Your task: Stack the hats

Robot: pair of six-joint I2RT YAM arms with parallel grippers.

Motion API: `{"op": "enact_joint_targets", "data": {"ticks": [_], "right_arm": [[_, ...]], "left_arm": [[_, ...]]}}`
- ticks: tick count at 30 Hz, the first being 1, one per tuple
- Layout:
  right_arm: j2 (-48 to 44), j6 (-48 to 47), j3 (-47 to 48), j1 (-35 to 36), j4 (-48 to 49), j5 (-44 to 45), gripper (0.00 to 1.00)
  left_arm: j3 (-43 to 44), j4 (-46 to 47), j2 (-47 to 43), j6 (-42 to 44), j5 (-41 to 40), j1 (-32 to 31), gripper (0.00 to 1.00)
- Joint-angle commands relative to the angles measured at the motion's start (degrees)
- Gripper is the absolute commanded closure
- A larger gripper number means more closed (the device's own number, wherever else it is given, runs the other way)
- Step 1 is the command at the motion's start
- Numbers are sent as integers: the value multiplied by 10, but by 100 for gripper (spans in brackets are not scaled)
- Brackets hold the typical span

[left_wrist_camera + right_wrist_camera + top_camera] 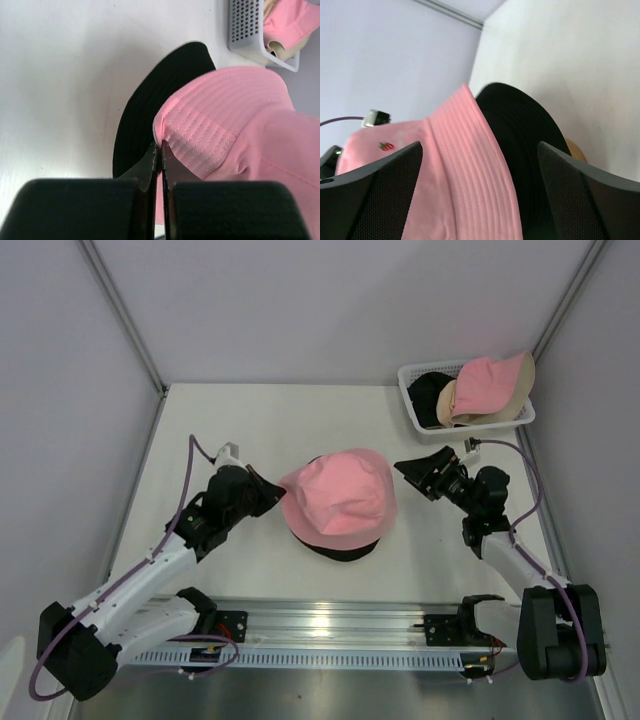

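Left gripper (268, 492) is pinched tight on the nine o'clock brim of the pink hat (340, 495), which sits mid-table atop a black hat (340, 552). At three o'clock, the right gripper (418, 468) gapes wide, holding nothing.

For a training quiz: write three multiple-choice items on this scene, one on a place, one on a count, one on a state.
1. The pink hat lies: A on a wall hook; B on the middle black hat; C in a drawer.
2. Hats in the basket: A none; B four; C two.
3. The right gripper is: A wide open; B shut on a brim; C out of view.

Key: 1 B, a black brim shows beneath it. 2 C, the beige-and-pink hat and the far black hat lie in it. 3 A, its fingers stand far apart in the wrist view.
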Motion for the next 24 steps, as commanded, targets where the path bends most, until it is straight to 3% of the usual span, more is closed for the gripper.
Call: {"op": "enact_joint_targets", "data": {"ticks": [1,3,9,17,20,23,24], "right_arm": [[22,42,22,-7,92,-14,0],[35,77,17,-3,144,-25,2],[60,76,2,23,180,-39,7],[70,61,0,37,162,-31,18],[72,49,-1,37,138,-25,34],[70,41,-1,37,104,-19,72],[68,36,0,37,93,-18,91]], "left_arm": [[47,-34,41,66,32,44,99],[74,-34,58,81,42,49,99],[146,-21,137,164,85,52,99],[193,-7,201,196,131,55,99],[199,-9,209,197,137,56,99],[200,-14,209,196,132,57,99],[200,-15,207,195,132,58,99]]}}
